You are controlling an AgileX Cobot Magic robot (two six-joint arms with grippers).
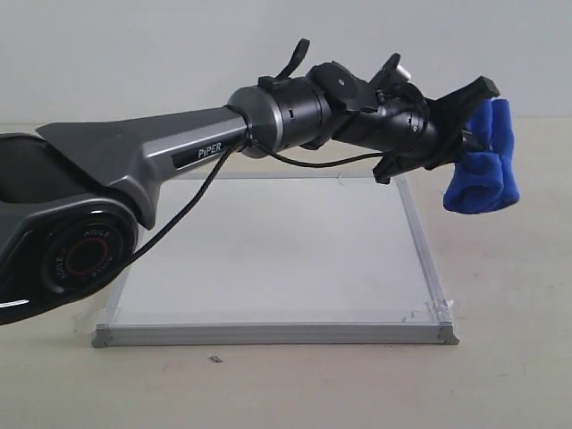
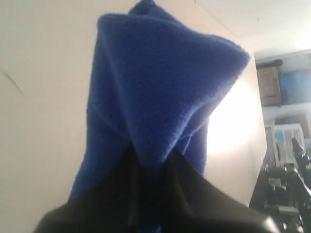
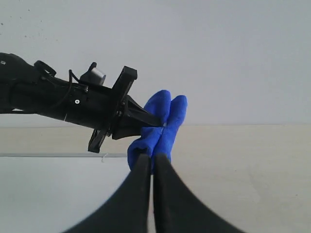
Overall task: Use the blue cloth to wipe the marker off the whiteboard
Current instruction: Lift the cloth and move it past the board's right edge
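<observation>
A pale beige table (image 1: 500, 375) runs under a plain white wall (image 1: 134, 54). On your left, the left arm (image 1: 134, 152) reaches in across the scene, above the whiteboard (image 1: 268, 259). There is one board, lying flat in the middle of the table, with a white face, a silver frame (image 1: 268, 334), grey caps (image 1: 103, 338) on the two near corners and clear tape (image 1: 427, 313) at the near right one.

Follow the arm to the right and you come to the left gripper (image 1: 472, 134), clamped on the blue cloth (image 1: 487, 174). There is one cloth, bright royal blue, soft and fleecy, bunched into thick rolled folds. It hangs in the air, clear of the board, by the far right corner of the frame. In your left wrist view it fills most of the picture, pinched between two dark fingers (image 2: 184, 194).

Your right gripper (image 3: 151, 158) shows only in its own wrist view. Its two fingers are pressed together with nothing between them; how far it is from the cloth I cannot tell.
</observation>
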